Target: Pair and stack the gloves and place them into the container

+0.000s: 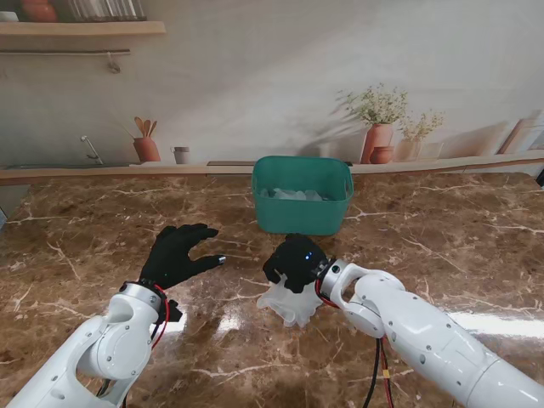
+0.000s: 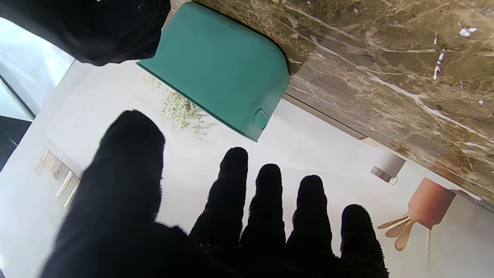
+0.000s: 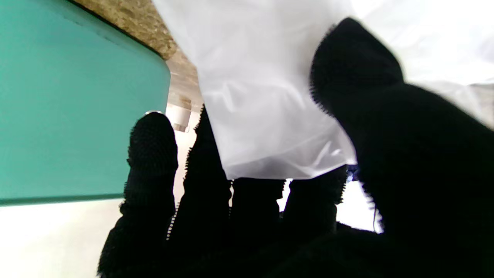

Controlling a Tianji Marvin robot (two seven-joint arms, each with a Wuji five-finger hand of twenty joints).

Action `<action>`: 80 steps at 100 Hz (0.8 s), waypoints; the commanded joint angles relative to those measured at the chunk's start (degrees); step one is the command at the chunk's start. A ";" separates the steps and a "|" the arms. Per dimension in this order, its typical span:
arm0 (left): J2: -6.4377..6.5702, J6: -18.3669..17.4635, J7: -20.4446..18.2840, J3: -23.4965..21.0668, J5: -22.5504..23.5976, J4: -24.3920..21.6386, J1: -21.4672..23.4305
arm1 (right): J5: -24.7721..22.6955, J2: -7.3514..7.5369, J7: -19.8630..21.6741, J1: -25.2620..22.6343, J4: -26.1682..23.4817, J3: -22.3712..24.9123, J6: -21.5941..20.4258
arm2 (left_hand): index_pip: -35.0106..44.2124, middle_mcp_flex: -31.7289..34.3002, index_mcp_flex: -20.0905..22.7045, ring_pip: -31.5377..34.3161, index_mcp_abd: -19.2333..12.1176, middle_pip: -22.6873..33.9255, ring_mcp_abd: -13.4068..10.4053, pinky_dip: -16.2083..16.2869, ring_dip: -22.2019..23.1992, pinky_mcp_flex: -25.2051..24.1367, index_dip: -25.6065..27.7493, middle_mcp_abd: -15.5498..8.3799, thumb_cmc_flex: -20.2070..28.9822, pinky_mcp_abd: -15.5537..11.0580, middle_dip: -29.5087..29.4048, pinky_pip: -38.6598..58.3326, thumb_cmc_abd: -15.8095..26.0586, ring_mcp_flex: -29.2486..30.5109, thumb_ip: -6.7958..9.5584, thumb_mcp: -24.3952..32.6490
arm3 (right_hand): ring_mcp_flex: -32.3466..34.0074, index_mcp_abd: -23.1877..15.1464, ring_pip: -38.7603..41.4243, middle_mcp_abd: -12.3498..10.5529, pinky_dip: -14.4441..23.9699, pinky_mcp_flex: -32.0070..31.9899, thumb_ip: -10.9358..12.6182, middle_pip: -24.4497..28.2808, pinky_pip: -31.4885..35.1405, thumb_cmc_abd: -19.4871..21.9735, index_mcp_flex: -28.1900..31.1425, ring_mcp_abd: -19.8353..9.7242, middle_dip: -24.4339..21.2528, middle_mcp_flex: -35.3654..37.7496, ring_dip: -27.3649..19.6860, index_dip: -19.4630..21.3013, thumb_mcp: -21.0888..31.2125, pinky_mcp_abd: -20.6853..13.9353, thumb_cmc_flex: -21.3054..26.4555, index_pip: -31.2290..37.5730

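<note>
Brown marble table (image 1: 76,255) bearing green container (image 1: 302,208) and translucent gloves (image 1: 291,303).

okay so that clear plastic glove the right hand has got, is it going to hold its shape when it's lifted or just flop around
Probably flop. The glove looks like thin translucent film, and its fingers splay limply on the table under the right hand. In the right wrist view the sheet drapes in soft folds between thumb and fingers, so it is likely very light, and possibly slippery given its sheen.

My right hand (image 3: 293,216) has its black fingers (image 3: 152,154) and thumb closed around a translucent white glove (image 3: 266,116) (the film drapes across most of the view). Beside it I see the teal container (image 3: 77,104) on the brown marbled table (image 3: 127,23).
</note>
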 commanded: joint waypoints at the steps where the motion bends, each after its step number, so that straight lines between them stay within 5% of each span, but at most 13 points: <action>1: -0.03 -0.31 -0.11 0.21 0.00 0.24 -0.01 | 0.96 -0.19 0.32 -1.63 -0.48 1.78 1.03 | 0.64 -1.18 1.24 -1.84 -1.65 -1.00 -2.92 0.46 -0.49 -0.67 0.37 -1.76 1.10 -0.02 -0.56 -0.04 1.96 -1.78 1.42 -1.56 | 1.74 -0.69 0.99 -1.27 -1.22 -0.65 -1.64 1.33 1.81 -0.78 1.71 -0.15 1.26 1.94 1.13 -0.20 1.78 0.66 1.95 1.67; 43: -0.14 -0.51 0.38 0.68 -0.22 0.57 -0.14 | -2.76 1.30 -7.75 -9.09 0.47 10.24 -3.73 | 0.64 -1.17 1.31 -1.89 -1.58 -1.06 -3.00 0.28 -0.53 -0.76 0.39 -1.78 1.79 -0.11 -0.59 -0.31 2.18 -1.78 1.53 -2.37 | -1.96 -1.33 0.15 -2.57 -2.95 -3.42 -0.79 1.40 -1.13 1.18 0.17 -2.04 3.72 -0.01 1.57 3.15 1.17 -0.52 1.17 0.75; 58: -0.15 -0.65 0.49 0.86 -0.18 0.69 -0.29 | -4.81 2.15 -7.02 -12.02 -0.92 13.51 -5.20 | 0.60 -1.20 1.24 -1.94 -1.61 -1.07 -3.08 0.28 -0.56 -0.73 0.38 -1.84 2.02 -0.33 -0.59 -0.38 2.15 -1.80 1.56 -2.62 | -5.72 -1.95 -2.81 -3.09 -3.87 -5.73 -1.07 -0.19 -4.70 -0.41 0.72 -3.04 3.49 -2.01 -1.47 3.94 2.48 -1.23 0.04 -0.23; 64: -0.15 -0.63 0.45 0.97 -0.26 0.71 -0.38 | -5.14 2.33 -5.72 -13.28 -1.78 14.83 -5.46 | 0.61 -1.18 1.27 -1.90 -1.56 -1.03 -3.07 0.27 -0.54 -0.70 0.39 -1.80 2.12 -0.41 -0.57 -0.41 2.17 -1.76 1.57 -2.69 | -11.26 -1.98 -5.49 -1.81 -4.05 -8.21 -1.24 -3.47 -6.64 -0.80 0.79 -2.91 2.82 -8.32 -3.03 4.03 2.89 -1.65 -0.60 -0.49; 80: -0.18 -0.69 0.67 1.33 -0.15 0.79 -0.57 | -4.87 2.47 -0.84 -16.10 -3.87 18.17 -6.55 | 0.62 -1.15 1.25 -1.89 -1.67 -0.96 -3.17 0.29 -0.54 -0.69 0.39 -1.90 2.25 -0.29 -0.53 -0.42 2.14 -1.73 1.59 -2.84 | -29.08 -2.07 -13.75 2.91 -3.35 -16.67 -0.74 -14.21 -15.25 1.56 -0.83 -1.62 -14.26 -28.55 -11.48 4.66 3.02 -0.49 -3.22 -2.56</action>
